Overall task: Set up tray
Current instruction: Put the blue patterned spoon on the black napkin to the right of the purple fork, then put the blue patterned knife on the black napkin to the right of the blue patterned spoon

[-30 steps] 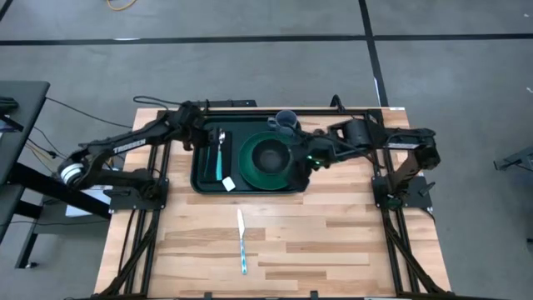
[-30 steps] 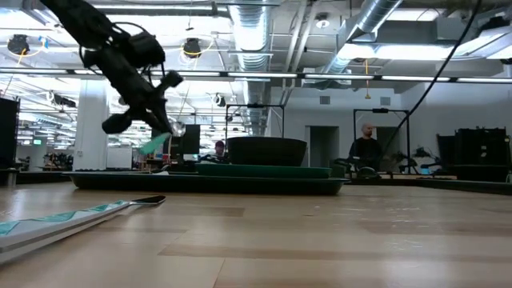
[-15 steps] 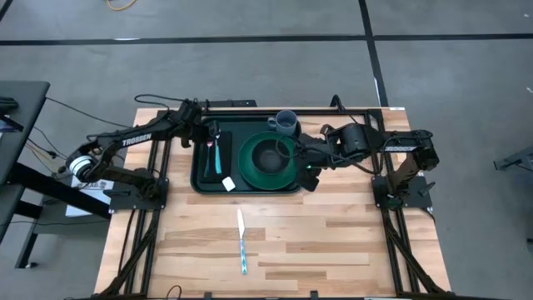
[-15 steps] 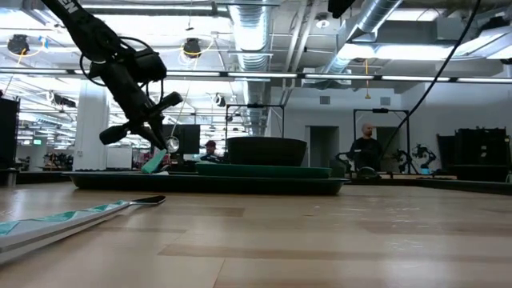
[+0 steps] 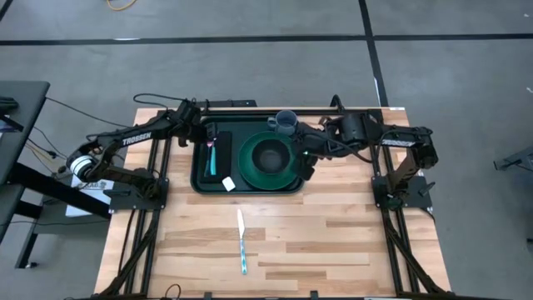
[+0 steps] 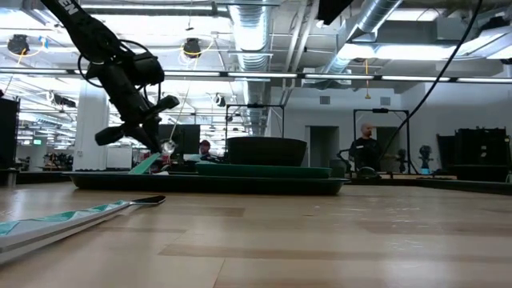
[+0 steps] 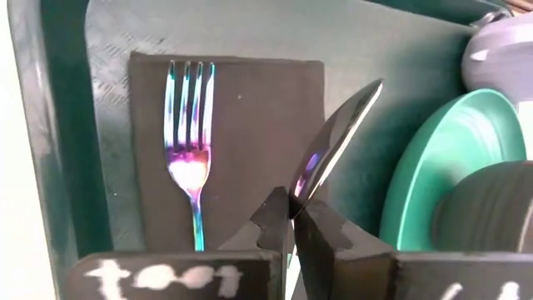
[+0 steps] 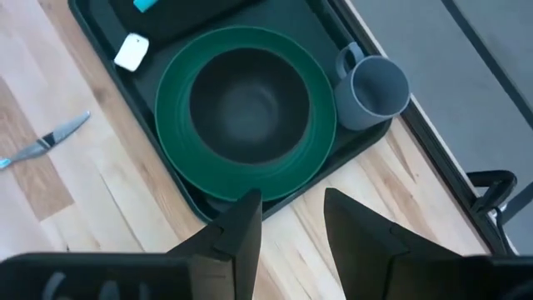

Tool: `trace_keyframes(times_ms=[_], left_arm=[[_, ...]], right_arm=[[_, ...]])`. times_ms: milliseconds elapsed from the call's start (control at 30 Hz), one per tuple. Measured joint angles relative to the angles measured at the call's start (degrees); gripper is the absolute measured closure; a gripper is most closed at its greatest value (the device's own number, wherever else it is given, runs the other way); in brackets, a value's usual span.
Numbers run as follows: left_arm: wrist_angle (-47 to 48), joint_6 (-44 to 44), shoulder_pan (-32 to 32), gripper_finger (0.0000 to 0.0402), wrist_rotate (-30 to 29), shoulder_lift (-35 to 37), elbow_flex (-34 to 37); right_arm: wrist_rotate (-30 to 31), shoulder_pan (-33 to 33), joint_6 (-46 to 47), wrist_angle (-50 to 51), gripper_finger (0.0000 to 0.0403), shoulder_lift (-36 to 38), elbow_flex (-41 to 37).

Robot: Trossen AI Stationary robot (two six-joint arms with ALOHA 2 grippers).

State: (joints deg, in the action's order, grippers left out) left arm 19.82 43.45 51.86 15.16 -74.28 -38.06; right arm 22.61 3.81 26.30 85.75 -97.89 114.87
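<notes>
The dark green tray [image 5: 200, 187] lies at the table's far middle. It carries a black napkin [image 7: 241, 108] with a fork [image 7: 190, 158], a green plate [image 5: 246, 171] with a dark bowl [image 5: 268, 155], and a grey mug [image 5: 286, 122]. My left gripper [image 5: 209, 143] is over the napkin, shut on a spoon [image 7: 333, 142] with a teal handle [image 6: 144, 165]. My right gripper [image 8: 287, 223] hangs open above the tray's right rim, beside the plate. A teal-handled knife [image 5: 241, 242] lies on the bare wood nearer the near edge. My left gripper pinches the spoon's neck [image 7: 298, 190], just behind the bowl, between its two fingertips. It comes slanting down from the table's left. The bowl sticks out past the fingers, edge-on. The teal handle slopes down to the tray, its end low over the napkin; whether it touches, I cannot tell.
The fork takes up the napkin's left half, and the plate rim stands close on the right of the napkin. The mug sits at the tray's far right corner. Bare wood spreads from the tray to the near edge, with only the knife on it.
My left gripper has come down toward the tray with the spoon, still shut on it. The spoon has kept about the same slope, and its teal handle end has sunk from hanging clear to the level of the tray. The right arm has shifted a little near the tray's right rim.
</notes>
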Motion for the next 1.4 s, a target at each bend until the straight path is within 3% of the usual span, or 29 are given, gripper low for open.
trace_keyframes(times_ms=[667, 1167, 1267, 1400], left_arm=[[0.0, -2.9, -0.7, 0.038, -2.6, 0.0, 0.0], [0.2, -3.6, -2.4, 0.0334, -5.4, 0.0, 0.0], [0.0, -3.5, -2.4, 0.0328, -4.1, 0.0, 0.0], [-0.7, -3.7, -2.4, 0.0324, 1.9, 0.5, 0.0]], right_arm=[[-0.8, -1.3, -2.4, -2.3, 0.028, 0.0, 0.0], [-1.7, -1.2, -2.8, -2.3, 0.028, 0.0, 0.0], [-1.7, -1.2, -3.0, -2.0, 0.028, 0.0, 0.0], [-3.0, -1.2, -3.7, 0.9, 0.028, 0.0, 0.0]])
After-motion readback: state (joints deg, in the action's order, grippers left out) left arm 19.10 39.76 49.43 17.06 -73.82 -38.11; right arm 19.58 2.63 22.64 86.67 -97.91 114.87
